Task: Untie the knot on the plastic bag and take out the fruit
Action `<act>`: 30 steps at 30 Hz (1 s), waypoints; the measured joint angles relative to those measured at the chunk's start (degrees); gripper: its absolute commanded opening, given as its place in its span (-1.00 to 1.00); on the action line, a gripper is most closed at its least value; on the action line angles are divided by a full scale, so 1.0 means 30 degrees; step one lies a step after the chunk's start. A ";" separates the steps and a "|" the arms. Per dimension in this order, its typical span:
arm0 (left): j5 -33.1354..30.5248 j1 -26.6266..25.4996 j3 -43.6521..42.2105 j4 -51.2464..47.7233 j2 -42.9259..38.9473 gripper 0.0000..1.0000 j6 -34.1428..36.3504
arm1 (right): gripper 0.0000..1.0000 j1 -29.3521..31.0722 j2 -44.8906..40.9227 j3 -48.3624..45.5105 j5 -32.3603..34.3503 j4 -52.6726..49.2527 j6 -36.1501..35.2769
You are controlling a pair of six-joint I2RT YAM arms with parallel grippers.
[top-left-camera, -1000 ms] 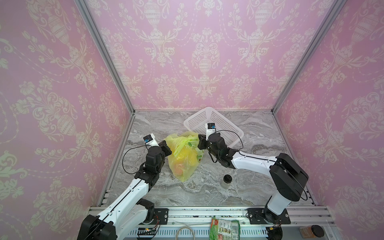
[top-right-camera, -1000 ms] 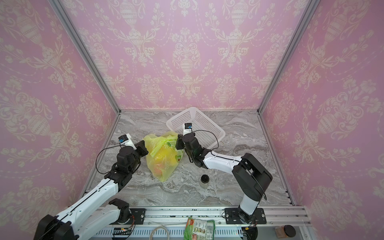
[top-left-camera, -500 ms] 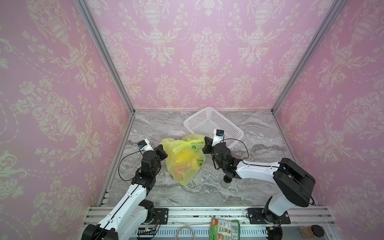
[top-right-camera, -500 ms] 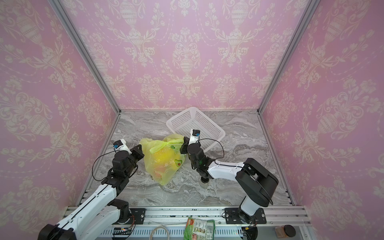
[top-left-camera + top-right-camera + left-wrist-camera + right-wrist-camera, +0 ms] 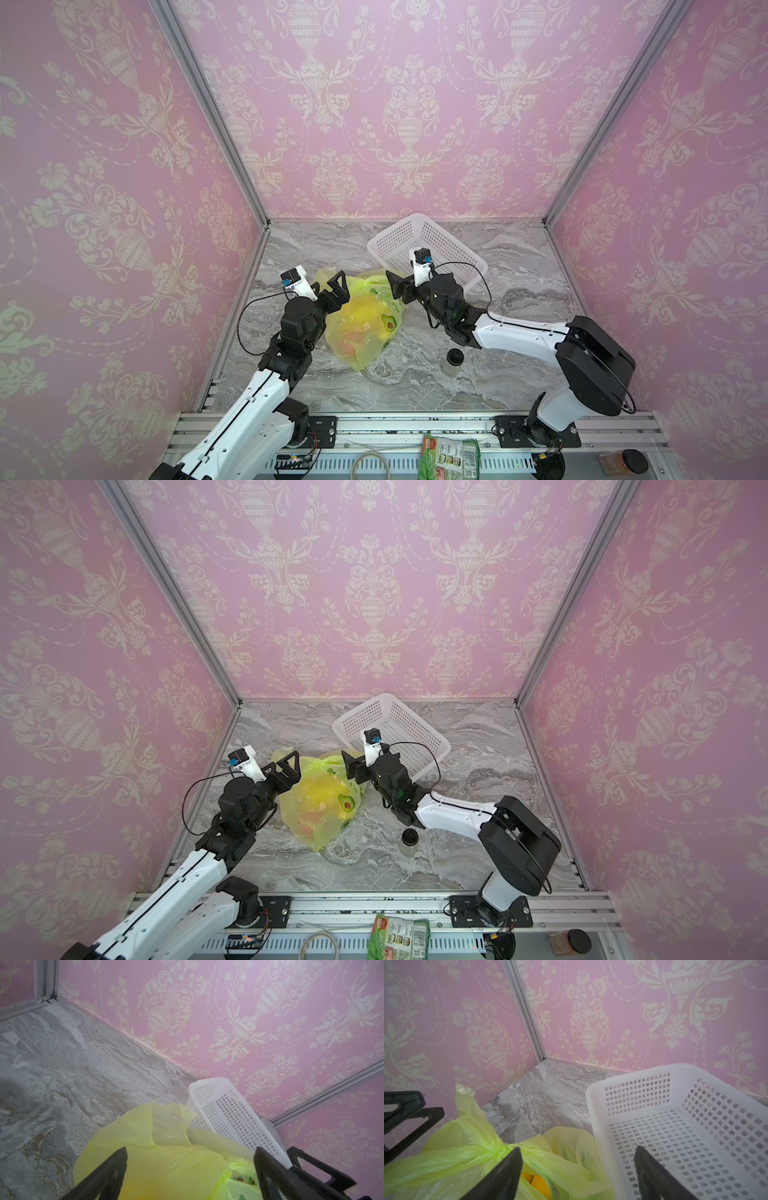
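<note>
The plastic bag slumps toward the left side of the table, its top just beside the near corner of the white basket. Its knot is tied, and the fruit shows through the film. The left gripper and right gripper flank the bag's top, fingers spread wide, holding nothing. The film looks thin, limp and slippery, and could easily tear. The strips beside the knot seem the safest hold.

Through the plastic bag the fruit is just blurry yellow and orange blobs; the green snack packet runs off the bottom edge in both top views.
</note>
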 measured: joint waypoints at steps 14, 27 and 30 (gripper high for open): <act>-0.1443 -0.0991 0.1282 -0.1260 0.3206 0.88 0.0226 | 0.59 -0.0459 0.3891 0.7854 -0.2229 -1.1176 -0.3716; -0.1472 -0.1093 0.1421 -0.1304 0.3708 -1.00 0.0925 | -1.00 -0.0729 0.4240 0.7708 -0.3293 -1.1876 -0.3541; -0.1676 -0.1093 0.1421 -0.1275 0.2943 -1.00 0.0925 | -1.00 -0.0984 0.3461 0.6586 -0.3024 -1.1016 -0.3191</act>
